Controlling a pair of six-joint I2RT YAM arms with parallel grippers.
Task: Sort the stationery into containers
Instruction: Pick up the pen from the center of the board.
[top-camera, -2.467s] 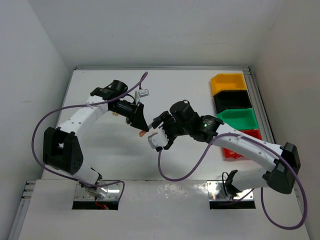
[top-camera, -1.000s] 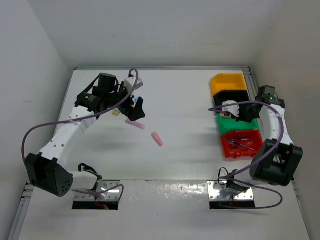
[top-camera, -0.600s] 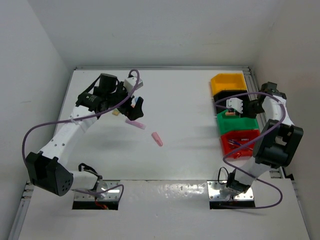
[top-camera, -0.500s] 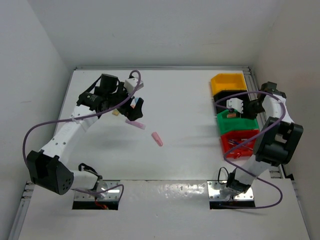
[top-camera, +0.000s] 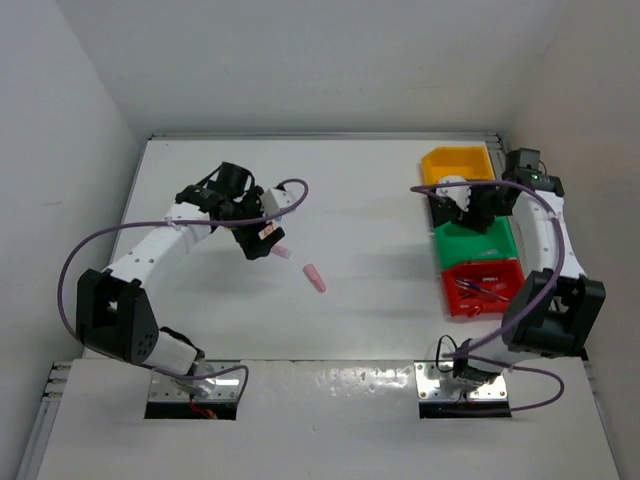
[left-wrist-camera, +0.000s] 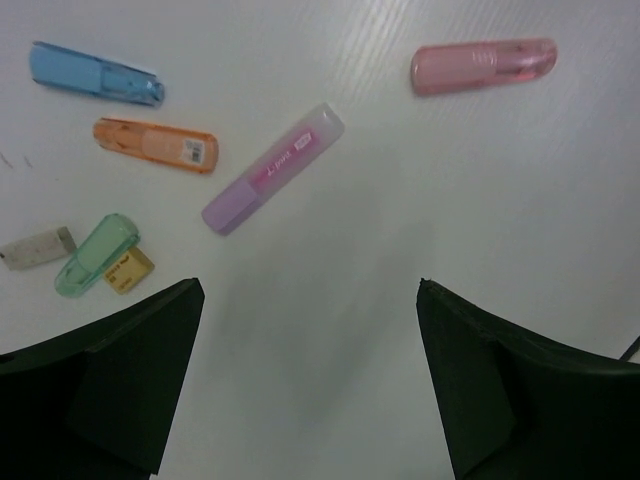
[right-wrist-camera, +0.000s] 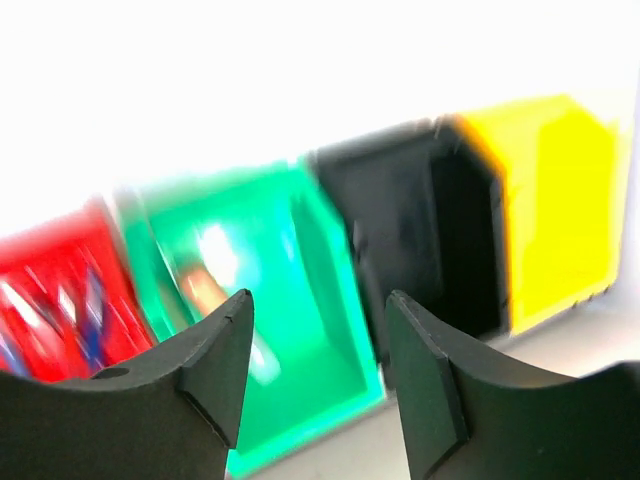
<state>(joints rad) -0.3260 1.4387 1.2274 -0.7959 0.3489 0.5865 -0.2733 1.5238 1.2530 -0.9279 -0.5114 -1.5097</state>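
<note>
In the left wrist view, stationery lies loose on the white table: a blue marker (left-wrist-camera: 97, 74), an orange marker (left-wrist-camera: 155, 145), a lilac-pink marker (left-wrist-camera: 273, 168), a pink marker (left-wrist-camera: 483, 66) and a green marker (left-wrist-camera: 97, 253). My left gripper (left-wrist-camera: 308, 295) hangs open above the table just near of the lilac marker (top-camera: 278, 250), nothing between its fingers. My right gripper (top-camera: 450, 203) is open and empty over the containers, around the black bin (top-camera: 480, 212) and green bin (top-camera: 480, 245). An orange piece (right-wrist-camera: 205, 290) lies in the green bin (right-wrist-camera: 270, 230); the right wrist view is blurred.
The yellow bin (top-camera: 440, 160) stands farthest, the red bin (top-camera: 452, 300) nearest, with thin pens (top-camera: 478, 288) in it. A small yellow piece (left-wrist-camera: 130, 268) and a greyish eraser (left-wrist-camera: 37, 247) lie beside the green marker. The pink marker (top-camera: 314, 277) lies alone mid-table.
My right gripper opened over the green bin, left an orange piece in it, and swung toward the black bin. My left gripper came leftward, over the lilac marker.
</note>
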